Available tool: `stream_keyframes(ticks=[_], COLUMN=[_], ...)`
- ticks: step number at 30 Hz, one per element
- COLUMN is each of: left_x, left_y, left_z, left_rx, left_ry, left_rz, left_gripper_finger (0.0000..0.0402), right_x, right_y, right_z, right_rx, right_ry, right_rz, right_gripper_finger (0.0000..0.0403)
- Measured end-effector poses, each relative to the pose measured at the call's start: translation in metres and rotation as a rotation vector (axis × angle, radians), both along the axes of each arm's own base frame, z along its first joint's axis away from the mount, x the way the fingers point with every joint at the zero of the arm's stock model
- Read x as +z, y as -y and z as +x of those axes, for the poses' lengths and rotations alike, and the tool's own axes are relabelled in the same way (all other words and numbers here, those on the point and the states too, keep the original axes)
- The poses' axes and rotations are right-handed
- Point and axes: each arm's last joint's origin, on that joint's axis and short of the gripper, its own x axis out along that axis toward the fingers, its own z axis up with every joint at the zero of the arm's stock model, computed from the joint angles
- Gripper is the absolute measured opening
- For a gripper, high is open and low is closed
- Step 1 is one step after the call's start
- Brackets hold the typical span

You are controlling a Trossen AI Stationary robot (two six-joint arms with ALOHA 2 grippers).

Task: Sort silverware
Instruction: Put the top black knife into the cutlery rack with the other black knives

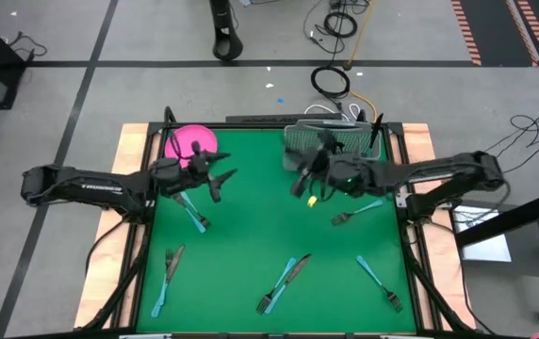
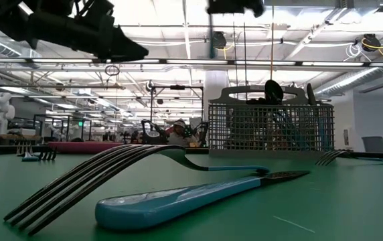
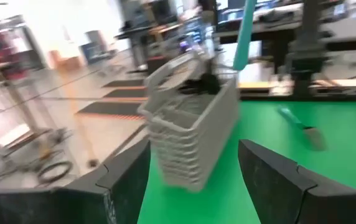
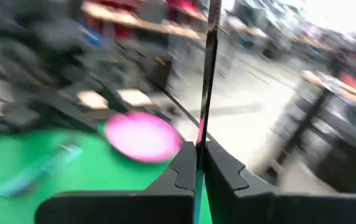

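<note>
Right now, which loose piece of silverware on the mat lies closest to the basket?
The fork just below the right claw. It lies on the right of the mat, nearer the basket than any other piece; the rest lie lower or far left.

Both wrist views are motion-blurred; bright ceiling lights glare in the low view.

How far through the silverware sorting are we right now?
Partly done. A few utensils already stand in the gray wire mesh basket. The right gripper is shut on a thin dark utensil; the left gripper is open, empty. Several blue-handled forks and knives lie on the green table.
</note>
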Motion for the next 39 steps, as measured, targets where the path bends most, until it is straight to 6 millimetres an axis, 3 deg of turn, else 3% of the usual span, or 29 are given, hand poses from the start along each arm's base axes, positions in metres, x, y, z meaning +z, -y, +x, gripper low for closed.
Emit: stream_keyframes(ticks=[5, 11, 15, 23, 32, 39], left_x=[0.006, 0.008, 0.008, 0.009, 0.011, 0.012], left_y=[0.001, 0.001, 0.001, 0.001, 0.001, 0.001], left_z=[-0.010, -0.013, -0.013, -0.013, -0.013, -0.013], left_rx=[0.023, 0.023, 0.022, 0.021, 0.018, 0.017], left_ry=[0.001, 0.005, 0.006, 0.021, 0.044, 0.044], left_rz=[0.003, 0.001, 0.000, -0.004, -0.001, 0.006], left_gripper_finger=[0.0246, 0.0246, 0.0246, 0.0246, 0.0246, 0.0246], right_x=[0.007, 0.016, -0.001, -0.050, -0.070, -0.101], right_y=[0.016, 0.032, 0.038, 0.050, 0.061, 0.069], right_z=[-0.044, -0.100, -0.128, -0.152, -0.172, -0.173], right_rx=[-0.233, -0.465, -0.621, -0.714, -0.781, -0.826], right_ry=[-0.099, -0.100, -0.106, -0.048, -0.032, -0.014], right_rz=[0.070, 0.167, 0.191, 0.235, 0.275, 0.309], right_gripper_finger=[0.0000, 0.0000, 0.0000, 0.0000, 0.0000, 0.0000])
